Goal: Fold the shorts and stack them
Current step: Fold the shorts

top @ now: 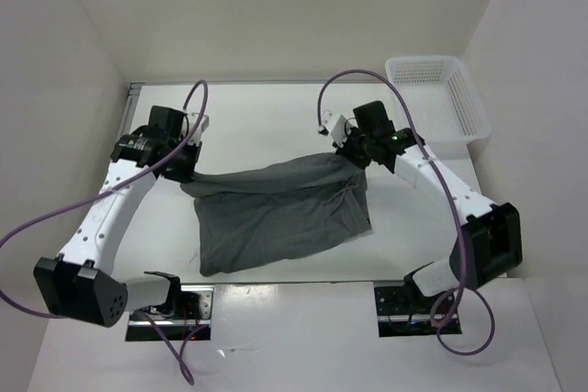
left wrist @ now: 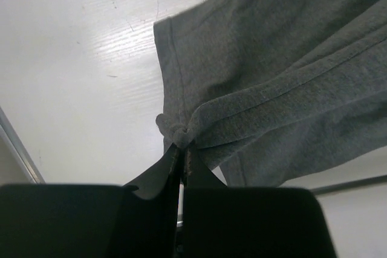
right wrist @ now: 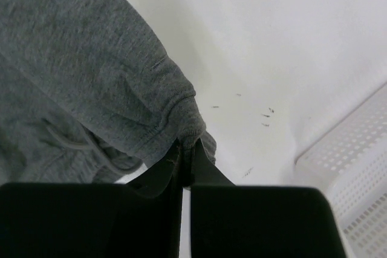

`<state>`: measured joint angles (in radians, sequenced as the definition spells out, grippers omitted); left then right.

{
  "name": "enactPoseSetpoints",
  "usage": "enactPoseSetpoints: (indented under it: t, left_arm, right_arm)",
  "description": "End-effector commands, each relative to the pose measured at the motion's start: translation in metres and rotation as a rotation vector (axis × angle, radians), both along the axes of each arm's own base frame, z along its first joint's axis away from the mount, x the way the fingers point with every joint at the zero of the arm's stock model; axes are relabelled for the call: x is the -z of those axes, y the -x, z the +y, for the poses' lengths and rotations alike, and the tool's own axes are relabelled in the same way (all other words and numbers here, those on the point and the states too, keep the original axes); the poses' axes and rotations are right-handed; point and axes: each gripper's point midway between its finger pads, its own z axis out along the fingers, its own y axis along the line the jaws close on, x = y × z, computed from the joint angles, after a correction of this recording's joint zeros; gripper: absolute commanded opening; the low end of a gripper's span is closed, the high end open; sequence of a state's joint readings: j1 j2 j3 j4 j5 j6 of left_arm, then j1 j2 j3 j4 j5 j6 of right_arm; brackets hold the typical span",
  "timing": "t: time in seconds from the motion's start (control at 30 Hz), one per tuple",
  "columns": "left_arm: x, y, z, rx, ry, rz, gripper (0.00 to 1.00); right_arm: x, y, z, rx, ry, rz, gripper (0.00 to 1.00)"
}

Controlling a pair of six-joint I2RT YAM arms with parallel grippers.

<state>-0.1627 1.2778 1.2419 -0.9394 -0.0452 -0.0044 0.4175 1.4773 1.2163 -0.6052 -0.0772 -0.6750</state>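
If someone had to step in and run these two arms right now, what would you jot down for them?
Grippers: left gripper shut on one end of the shorts; right gripper shut on the opposite end.
Things: shorts stretched between the arms, lower part seemingly resting on the table; white basket at the far right, apart from them.
Done: both ends gripped.
Left: no fold yet; fold, then stack.
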Motion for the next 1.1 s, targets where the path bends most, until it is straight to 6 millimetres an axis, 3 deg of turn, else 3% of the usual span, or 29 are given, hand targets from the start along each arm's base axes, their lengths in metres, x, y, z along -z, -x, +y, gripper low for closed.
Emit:
enactPoseSetpoints:
  t: [0.0,0.07,0.2,0.37,0.53,0.67,0.8,0.87,0.9,1.0,1.07]
  left_arm:
    - [-0.01,0.029,0.007,-0.003,-0.014,0.032,0.0]
    - [-0.014,0.05,0.001,0.023,0.026,0.085,0.0]
    - [-0.004,0.095,-0.019,0.106,0.081,0.276,0.0]
    - [0.007,0.112,-0.014,0.136,0.012,0.282,0.0]
    - [0.033,0.135,-0.013,0.215,-0.078,0.363,0.01]
    - [0.039,0.144,-0.026,0.308,-0.096,0.39,0.03]
    - [0.045,0.149,-0.036,0.379,-0.126,0.431,0.11]
    - [0.05,0.149,-0.038,0.388,-0.139,0.461,0.13]
    - [0.05,0.15,-0.04,0.391,-0.131,0.464,0.19]
    - [0.053,0.15,-0.04,0.389,-0.138,0.486,0.31]
    - [0.053,0.15,-0.04,0.389,-0.138,0.486,0.48]
  right_arm:
    - [-0.026,0.023,-0.017,-0.065,0.039,-0.068,0.0]
    - [-0.045,0.041,-0.011,-0.118,-0.013,-0.121,0.0]
    - [-0.014,0.079,-0.005,-0.213,0.049,-0.038,0.0]
    - [-0.016,0.101,-0.003,-0.335,0.083,0.015,0.0]
    - [0.026,0.165,-0.007,-0.561,0.238,0.235,0.0]
    - [0.042,0.178,-0.015,-0.671,0.352,0.252,0.0]
    - [0.053,0.195,-0.016,-0.8,0.439,0.277,0.0]
    - [0.06,0.2,-0.022,-0.828,0.474,0.298,0.08]
    - [0.063,0.202,-0.025,-0.842,0.494,0.301,0.28]
    - [0.063,0.203,-0.023,-0.855,0.486,0.302,0.56]
    - [0.058,0.206,-0.02,-0.873,0.469,0.309,0.71]
